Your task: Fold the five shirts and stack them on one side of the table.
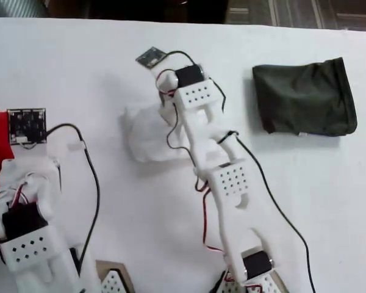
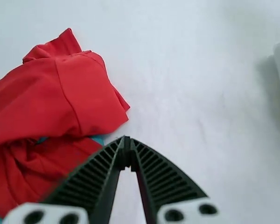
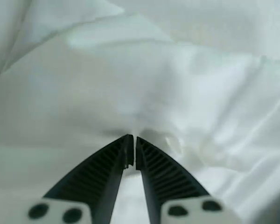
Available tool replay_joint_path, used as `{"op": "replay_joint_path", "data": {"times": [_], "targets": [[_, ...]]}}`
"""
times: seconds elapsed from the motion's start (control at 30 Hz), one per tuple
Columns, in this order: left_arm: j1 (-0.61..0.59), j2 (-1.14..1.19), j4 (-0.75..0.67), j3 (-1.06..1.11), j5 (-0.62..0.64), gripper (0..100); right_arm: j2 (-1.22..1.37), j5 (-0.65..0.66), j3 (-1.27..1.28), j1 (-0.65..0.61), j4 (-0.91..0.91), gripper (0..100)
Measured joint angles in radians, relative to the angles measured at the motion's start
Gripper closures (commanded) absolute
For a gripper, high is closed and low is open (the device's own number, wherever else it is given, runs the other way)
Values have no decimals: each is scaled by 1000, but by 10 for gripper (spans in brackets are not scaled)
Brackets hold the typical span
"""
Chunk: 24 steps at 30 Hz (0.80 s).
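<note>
Right gripper (image 3: pixel 132 142), jaws nearly closed, tips on crumpled white shirt (image 1: pixel 143 137). Left gripper (image 2: pixel 126 142), jaws together, beside red shirt (image 2: pixel 51 102) at 9 o'clock; folded dark-green shirt (image 1: pixel 305 97) at 2 o'clock.

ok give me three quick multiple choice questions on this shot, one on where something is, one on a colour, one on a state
1. In the high view, the dark green shirt lies:
A) under an arm
B) alone at the right of the table
C) on top of another shirt

2. The shirt nearest the left gripper is:
A) white
B) dark green
C) red

3. The left gripper is:
A) shut
B) wide open
C) clamped on a shirt

Answers:
1 B, it sits by itself on bare table.
2 C, the red shirt lies just beside the gripper in the left wrist view.
3 A, its fingertips meet over bare table.
</note>
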Motion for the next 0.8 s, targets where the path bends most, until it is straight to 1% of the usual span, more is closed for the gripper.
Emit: {"op": "replay_joint_path", "data": {"times": [0.2,0.37,0.53,0.67,0.8], "targets": [[0,0,-21,0,0,973,-21,0,123,49,0,978],[2,0,-41,0,0,973,-163,5,226,112,0,978],[0,0,-83,0,0,973,-307,92,413,147,0,978],[0,0,-94,0,0,973,-399,127,535,147,0,978],[0,0,-100,29,0,973,-474,135,496,104,2,978]]}}
